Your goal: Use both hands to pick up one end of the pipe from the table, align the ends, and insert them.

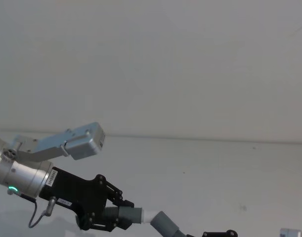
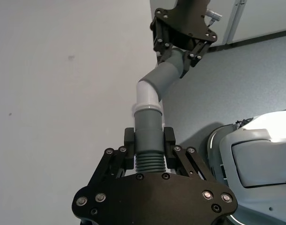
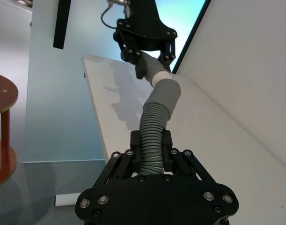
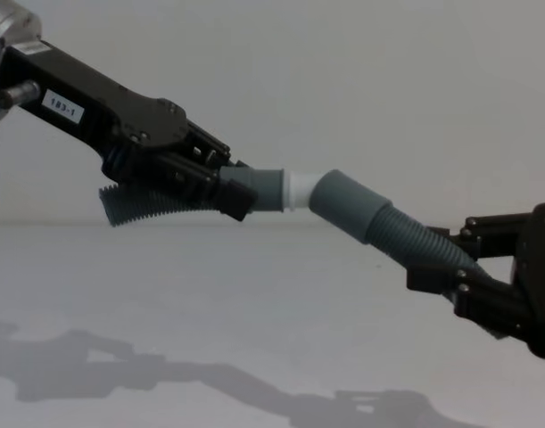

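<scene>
both hose pieces were off the tabletop (image 4: 254, 294) and held in the air above it, so the pickup looked done. the left tool (image 4: 220, 190) was clamped on the narrow cuff of the left hose piece (image 4: 134, 207), with the loose ribbed tail hanging out behind the fingers. the right tool (image 3: 151, 151) was clamped on the ribbed body of the right hose piece (image 4: 410, 239), whose wide socket (image 4: 343, 207) pointed up toward the other arm.

in the chest view the white tip (image 4: 299, 191) met the mouth of the socket, and part of it was still bare between the two grey cuffs. the two pieces met at an angle, the left one level and the right one sloping down. by my reading the ends were lined up roughly and the push had begun or was about to, but the tip was not seated. how deep it sat inside the socket could not be told. what seemed left was straightening the joint and pressing the tip home.

counted: two tools, two hose pieces, one narrow cuff with one white tip, one wide socket, one tabletop.
</scene>
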Available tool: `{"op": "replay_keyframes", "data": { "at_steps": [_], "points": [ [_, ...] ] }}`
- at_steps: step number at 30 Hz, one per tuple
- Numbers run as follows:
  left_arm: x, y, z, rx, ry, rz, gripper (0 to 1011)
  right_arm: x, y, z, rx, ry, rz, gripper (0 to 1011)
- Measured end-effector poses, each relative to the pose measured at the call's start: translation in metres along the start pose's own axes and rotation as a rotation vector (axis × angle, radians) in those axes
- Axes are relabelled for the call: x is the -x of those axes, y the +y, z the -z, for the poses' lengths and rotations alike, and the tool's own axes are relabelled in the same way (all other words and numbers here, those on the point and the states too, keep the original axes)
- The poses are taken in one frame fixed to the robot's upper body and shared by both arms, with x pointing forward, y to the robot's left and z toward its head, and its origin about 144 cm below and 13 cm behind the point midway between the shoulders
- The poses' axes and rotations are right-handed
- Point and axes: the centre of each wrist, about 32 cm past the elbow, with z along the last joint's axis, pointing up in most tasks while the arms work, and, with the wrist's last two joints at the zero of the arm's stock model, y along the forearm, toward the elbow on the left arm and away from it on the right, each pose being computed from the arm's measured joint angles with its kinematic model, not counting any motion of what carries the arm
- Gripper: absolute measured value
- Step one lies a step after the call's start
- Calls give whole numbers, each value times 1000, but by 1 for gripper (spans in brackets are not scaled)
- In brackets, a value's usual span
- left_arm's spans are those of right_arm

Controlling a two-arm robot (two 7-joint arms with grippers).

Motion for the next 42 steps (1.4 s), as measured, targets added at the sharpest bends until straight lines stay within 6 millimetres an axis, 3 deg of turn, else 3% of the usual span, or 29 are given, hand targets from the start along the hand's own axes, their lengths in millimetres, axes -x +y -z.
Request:
{"op": "replay_keyframes", "data": {
  "at_steps": [42],
  "points": [
    [14, 5, -9, -41, 48, 57, 325, -9, -12, 4, 2, -89, -9, 230]
  ]
}}
